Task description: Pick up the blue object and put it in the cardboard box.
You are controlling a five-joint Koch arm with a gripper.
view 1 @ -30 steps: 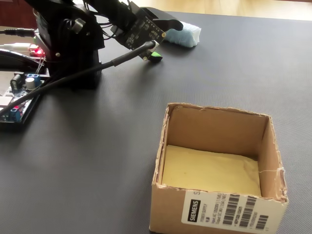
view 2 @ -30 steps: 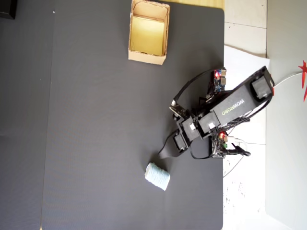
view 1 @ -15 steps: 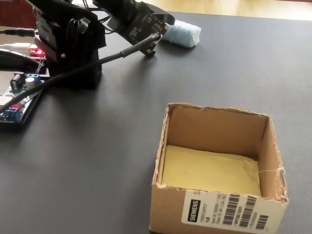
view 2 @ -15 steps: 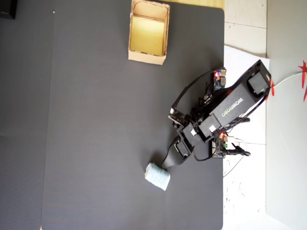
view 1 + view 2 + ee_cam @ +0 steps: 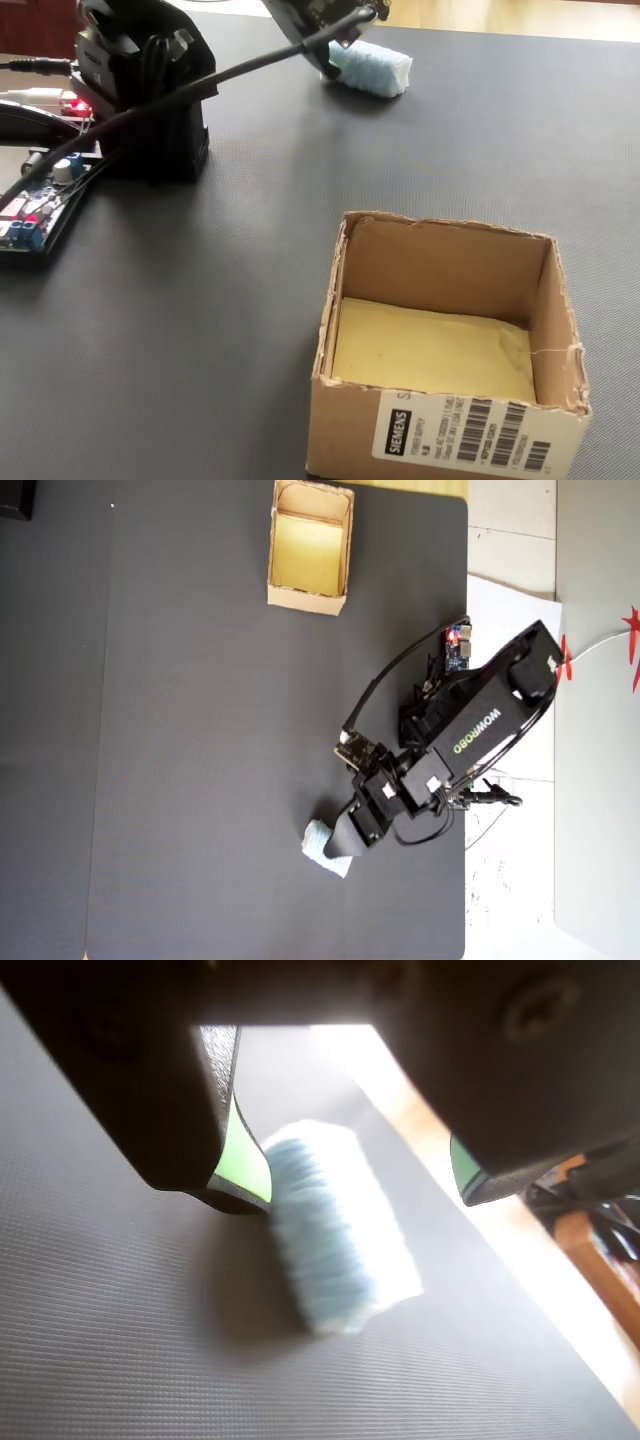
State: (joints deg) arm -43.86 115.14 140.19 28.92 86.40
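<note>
The blue object (image 5: 335, 1230) is a pale blue ribbed lump lying on the dark mat. It sits at the far side in the fixed view (image 5: 372, 68) and near the bottom of the overhead view (image 5: 318, 840). My gripper (image 5: 355, 1185) is open and low over it, one jaw on each side. The left jaw's green pad lines up with the lump's left side in the wrist view and the right jaw stands well clear. The cardboard box (image 5: 345, 425) is upright with a yellowish floor and nothing inside. It stands far from the gripper (image 5: 338, 848), at the top of the overhead view (image 5: 308, 600).
The arm's black base (image 5: 150, 90) stands at the left of the fixed view, with a circuit board and wires (image 5: 30, 200) beside it. The mat's edge and a wooden floor strip (image 5: 520, 1260) lie just right of the lump in the wrist view.
</note>
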